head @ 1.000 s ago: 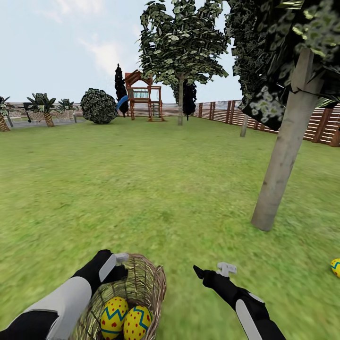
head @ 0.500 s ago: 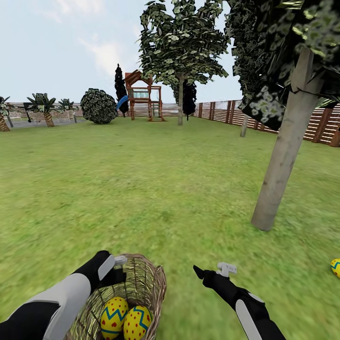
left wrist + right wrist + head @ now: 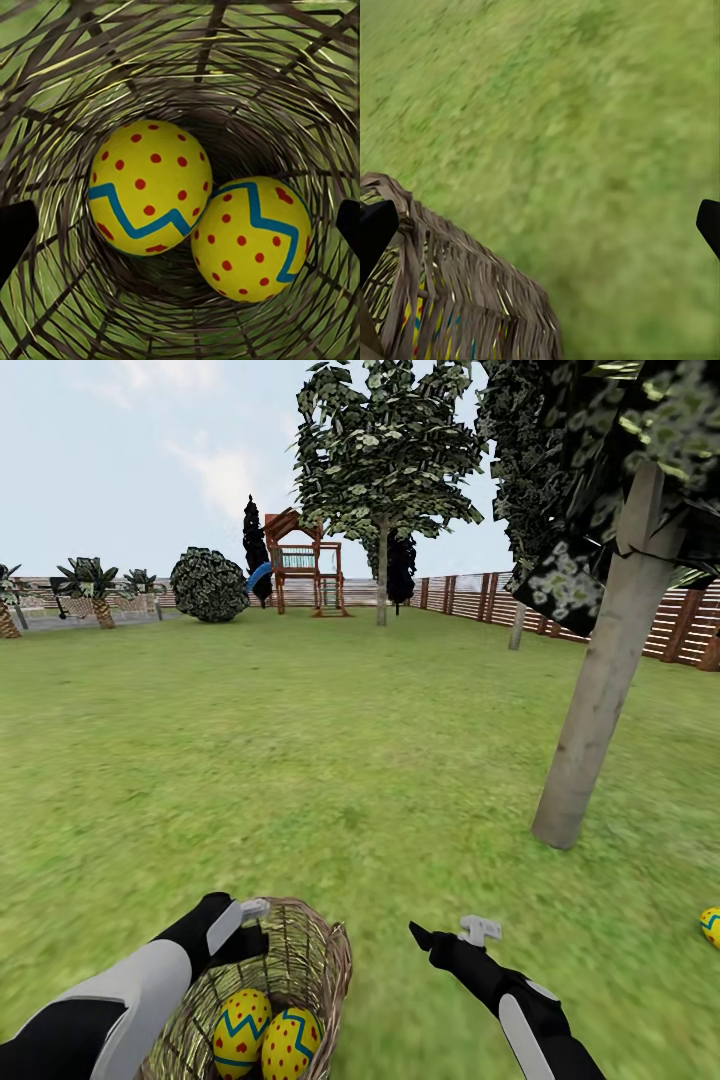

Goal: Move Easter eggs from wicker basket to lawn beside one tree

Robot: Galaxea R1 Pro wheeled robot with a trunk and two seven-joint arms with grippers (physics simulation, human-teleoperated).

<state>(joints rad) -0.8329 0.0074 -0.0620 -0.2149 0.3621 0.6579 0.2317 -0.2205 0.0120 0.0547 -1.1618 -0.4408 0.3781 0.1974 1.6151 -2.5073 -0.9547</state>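
The lawn [image 3: 300, 760] spreads wide and green out to a brown slat fence [image 3: 480, 595] and a wooden playset [image 3: 300, 565] far behind the basket. The tree [image 3: 600, 690] with the pale grey trunk stands well ahead of the wicker basket [image 3: 300, 960] and off to its right.

The wicker basket is held above the grass at the near edge of the head view. The left arm [image 3: 130, 990] comes in along the basket's left side, over its rim. The right arm [image 3: 510, 990] is apart from the basket on its right, over bare grass.

In the left wrist view, the left gripper [image 3: 180, 225] looks straight into the basket, jaws spread wide. The right gripper [image 3: 540, 225] has jaws spread as well, empty, with the basket's outer wall just beside one finger.

Two eggs [image 3: 150, 187] lie touching at the basket's bottom. A third egg [image 3: 711, 925] lies on the grass far to the basket's right, near the tree's base.
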